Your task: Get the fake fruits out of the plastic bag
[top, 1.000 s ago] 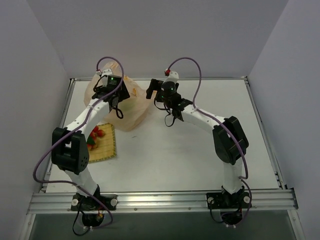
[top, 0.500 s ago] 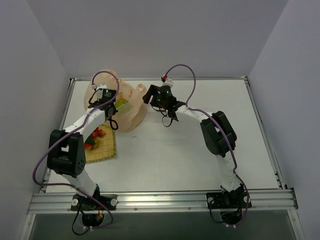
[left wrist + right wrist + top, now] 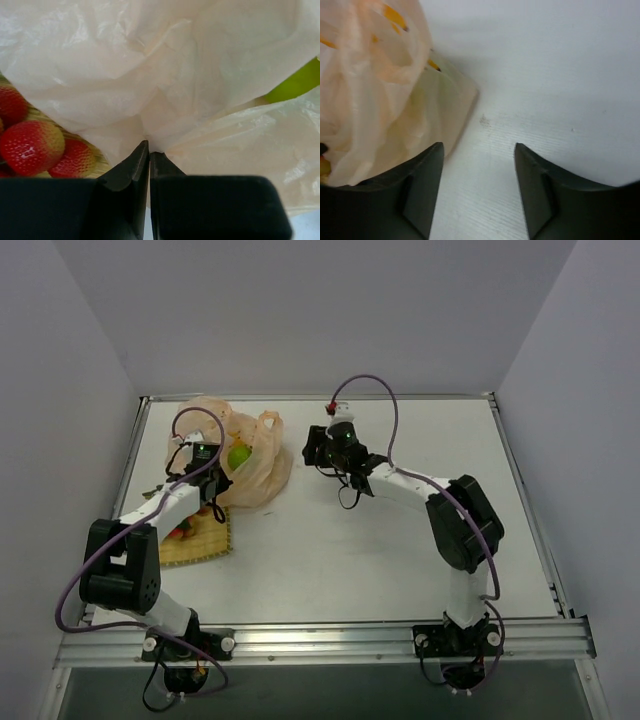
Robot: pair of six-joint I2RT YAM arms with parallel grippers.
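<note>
The peach plastic bag (image 3: 262,468) lies crumpled at the back left of the table. Through its mouth shows a lime-green fake fruit (image 3: 239,456), which peeks out at the right edge of the left wrist view (image 3: 296,82). My left gripper (image 3: 149,147) is shut on a fold of the bag (image 3: 175,75), at the bag's near-left side (image 3: 217,484). Red strawberries (image 3: 31,145) lie on the yellow mat just left of it. My right gripper (image 3: 479,147) stands open over bare table, with its left finger beside the bag's edge (image 3: 375,90) and nothing between the fingers.
The square yellow woven mat (image 3: 207,545) lies near the table's left edge, partly under my left forearm. The white table (image 3: 400,560) has raised rims at the left and back. My right gripper (image 3: 312,450) hangs just right of the bag.
My left gripper has shut on the bag and pulled it toward the near left, so the green fruit shows. My right gripper has narrowed and drawn back a little toward the near edge.
</note>
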